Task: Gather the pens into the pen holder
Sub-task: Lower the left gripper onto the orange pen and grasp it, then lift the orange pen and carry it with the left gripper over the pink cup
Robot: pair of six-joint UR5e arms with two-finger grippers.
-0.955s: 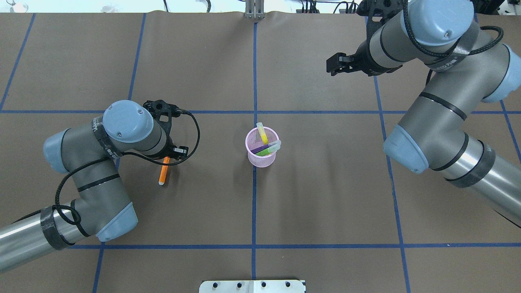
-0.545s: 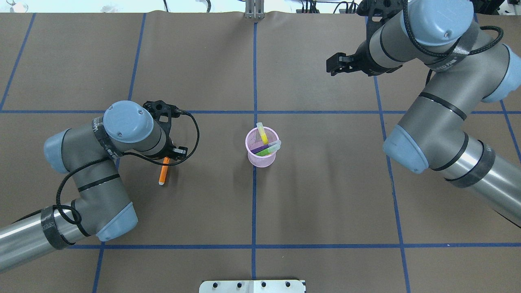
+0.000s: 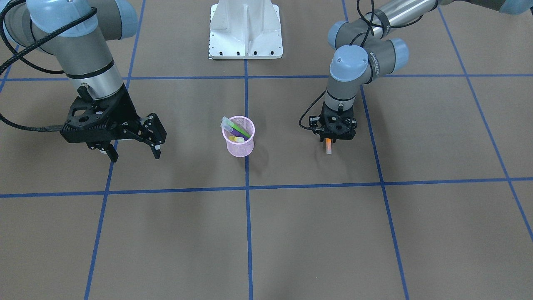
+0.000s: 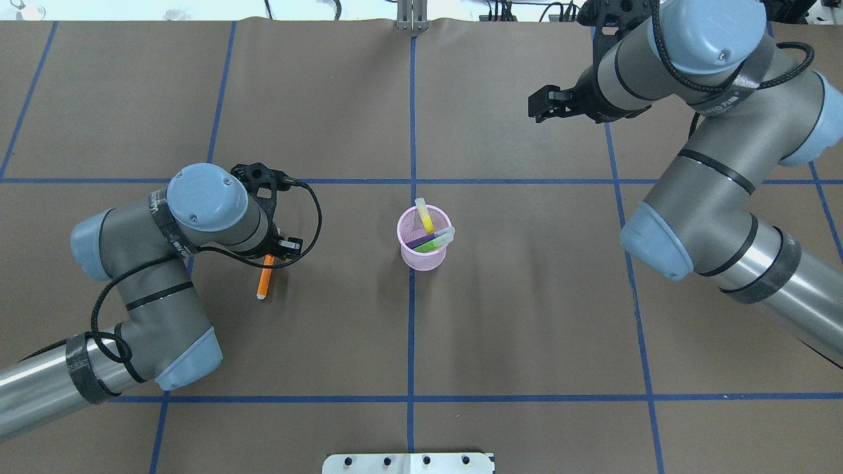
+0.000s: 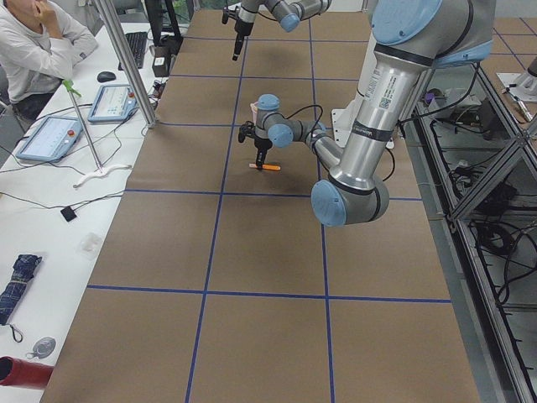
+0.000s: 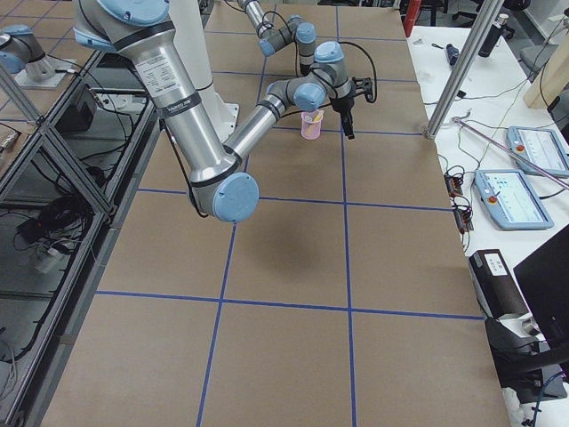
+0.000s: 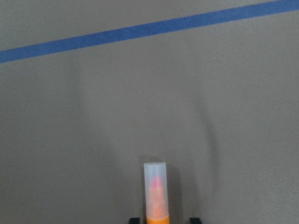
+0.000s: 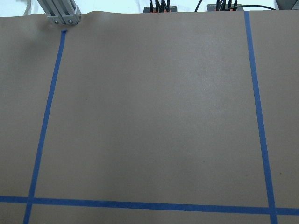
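Left of worktop centre: orange pen [image 4: 264, 280], lying flat; likely light, stiff, slick-barrelled, best pinched mid-barrel. Left gripper [image 3: 330, 138] straddles it near the capped end, jaws slightly apart. Right gripper [image 3: 135, 152] wide, empty.

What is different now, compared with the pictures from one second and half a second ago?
Nothing visibly changed. The left pincer still stands open around the orange pen, which lies on the table at the same spot. The right pincer stays open and apart. The pen holder keeps its three pens.
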